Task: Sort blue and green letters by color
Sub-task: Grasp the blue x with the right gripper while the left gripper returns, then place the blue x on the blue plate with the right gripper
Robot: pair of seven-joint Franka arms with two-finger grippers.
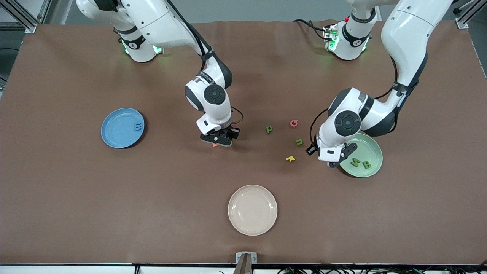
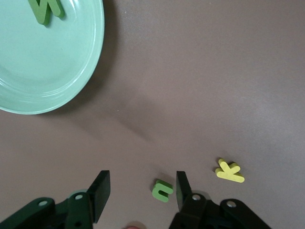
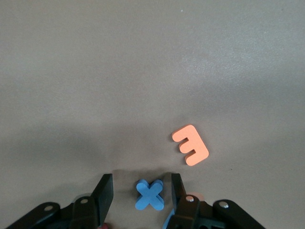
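Right gripper (image 3: pixel 138 193) low on bench, open, straddling blue plus sign (image 3: pixel 150 194), nearer one finger; orange letter (image 3: pixel 190 144) just beside. Left gripper (image 2: pixel 142 191) open beside green plate (image 1: pixel 374 146); green u (image 2: pixel 162 190) between fingers, hugging one.

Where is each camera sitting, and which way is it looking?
Front view: high across the table, facing both arms; shows the blue plate, beige plate and both grippers.
Left wrist view: on the left arm, looking down past the left gripper at the green u, yellow k and green plate.
Right wrist view: on the right arm, looking down past the right gripper at the blue plus sign and orange E.
Shared: front and left wrist views both show the u, k and green plate.
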